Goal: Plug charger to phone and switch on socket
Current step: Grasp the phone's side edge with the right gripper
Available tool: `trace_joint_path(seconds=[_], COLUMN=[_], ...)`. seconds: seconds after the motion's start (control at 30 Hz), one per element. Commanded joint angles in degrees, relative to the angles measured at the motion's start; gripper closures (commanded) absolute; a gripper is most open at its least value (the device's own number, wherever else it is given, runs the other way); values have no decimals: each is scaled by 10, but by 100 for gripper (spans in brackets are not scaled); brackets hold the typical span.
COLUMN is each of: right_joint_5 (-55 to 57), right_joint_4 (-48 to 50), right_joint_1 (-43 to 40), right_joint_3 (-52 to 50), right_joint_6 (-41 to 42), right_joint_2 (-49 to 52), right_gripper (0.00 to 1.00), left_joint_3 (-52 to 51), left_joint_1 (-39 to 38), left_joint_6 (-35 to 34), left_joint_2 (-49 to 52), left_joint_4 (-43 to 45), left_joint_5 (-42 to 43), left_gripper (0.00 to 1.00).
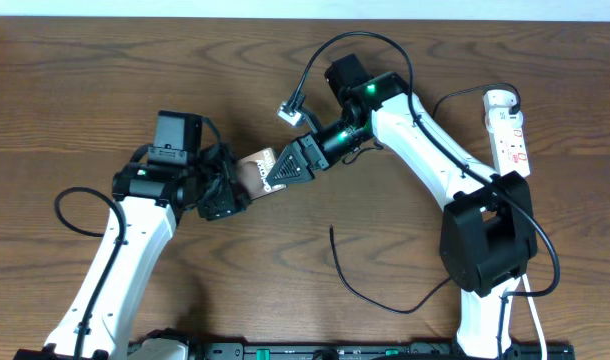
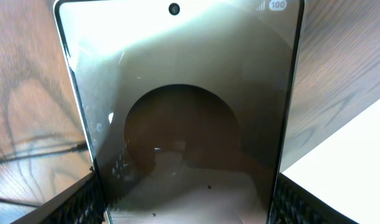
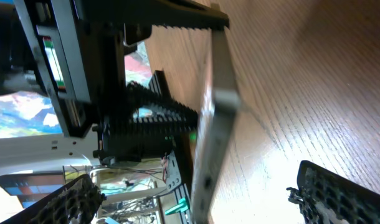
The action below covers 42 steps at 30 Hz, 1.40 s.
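My left gripper [image 1: 233, 192] is shut on the phone [image 1: 256, 170], gripping it by its long edges. In the left wrist view the phone's glossy screen [image 2: 177, 93] fills the frame, with a ridged pad [image 2: 84, 200] at each lower corner. My right gripper [image 1: 277, 172] stands open at the phone's free end. In the right wrist view the phone [image 3: 210, 134] shows edge-on between the spread fingers [image 3: 339, 193], touching neither. The charger [image 1: 385, 300] lies loose as a thin black cable on the table, right of centre. The white socket [image 1: 508, 130] lies at the far right.
The right arm's forearm passes between the cable and the socket. A black loop of arm cable [image 1: 70, 215] lies at the left. The table's front rail [image 1: 335, 350] runs along the bottom edge.
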Motion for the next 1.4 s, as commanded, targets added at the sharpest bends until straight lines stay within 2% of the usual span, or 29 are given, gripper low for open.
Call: trace_joint_path(seconds=[0.0, 0.4, 0.63, 0.93, 1.1, 1.17, 1.23, 1.37], right_joint_5=[-6, -7, -7, -6, -6, -6, -6, -6], right_joint_4=[6, 47, 49, 64, 68, 68, 68, 68], right_joint_1=[9, 11, 12, 17, 20, 21, 21, 21], right_joint_3=[7, 7, 7, 7, 7, 8, 7, 7], right_joint_6=[-2, 85, 98, 134, 134, 134, 134, 134], right_joint_2=[-3, -3, -3, -3, -3, -3, -3, -3], right_gripper=[1, 5, 5, 9, 20, 27, 28, 37], left_joint_3=[12, 12, 12, 12, 12, 12, 12, 12], left_joint_1=[-16, -21, -21, -21, -21, -21, -21, -21], left_joint_6=[-41, -78, -78, -78, -78, -78, -78, -78], left_joint_2=[0, 0, 0, 0, 0, 0, 0, 0], left_joint_4=[12, 31, 37, 37, 37, 37, 37, 37], left_joint_5=[-3, 21, 32, 34, 34, 34, 34, 34], left_gripper=[93, 93, 93, 93, 93, 92, 93, 93])
